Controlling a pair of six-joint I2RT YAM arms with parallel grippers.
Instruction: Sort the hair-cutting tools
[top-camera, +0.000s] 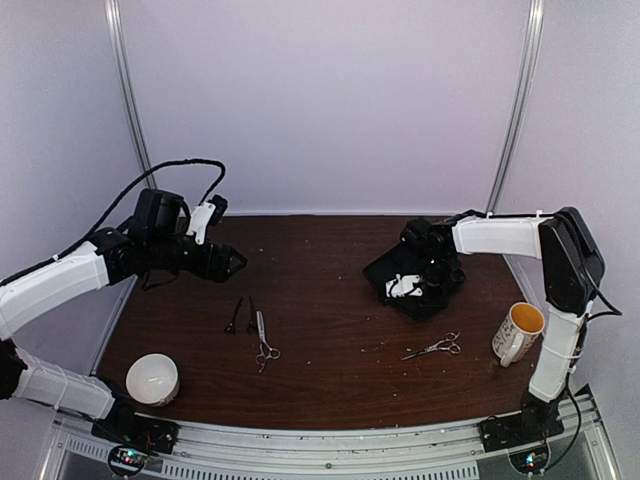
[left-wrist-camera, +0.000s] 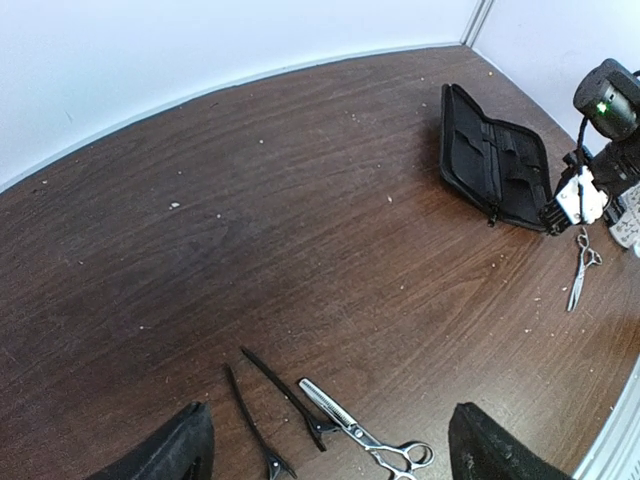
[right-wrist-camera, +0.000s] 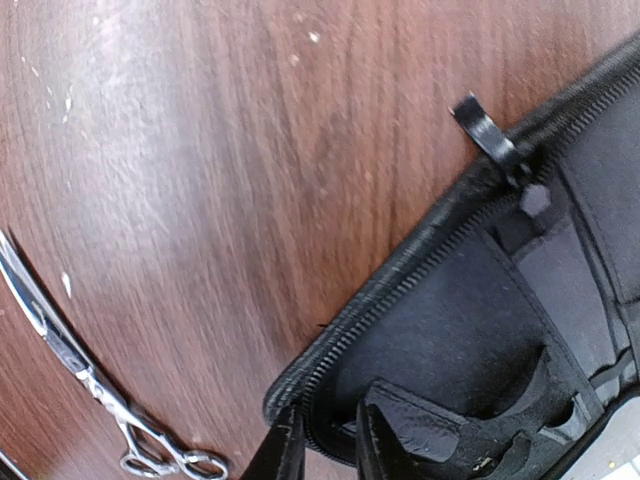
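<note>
Two thin black clips (left-wrist-camera: 285, 385) (left-wrist-camera: 250, 425) and a silver pair of scissors (left-wrist-camera: 360, 432) lie side by side on the brown table, between the wide-spread fingers (left-wrist-camera: 170, 455) of my open left gripper (left-wrist-camera: 325, 455), which hovers above them. From above, those scissors (top-camera: 265, 345) lie at front left and a second silver pair (top-camera: 435, 349) at front right. The open black case (top-camera: 383, 270) lies at the right. My right gripper (right-wrist-camera: 330, 450) is slightly open over the case's corner, not gripping it. The second scissors (right-wrist-camera: 80, 370) lie just beside it.
A white bowl (top-camera: 152, 378) sits at the front left corner. A white mug (top-camera: 518, 333) stands at the front right beside the right arm. The case's zipper pull (right-wrist-camera: 485, 130) sticks out over the wood. White walls close the table's back and sides.
</note>
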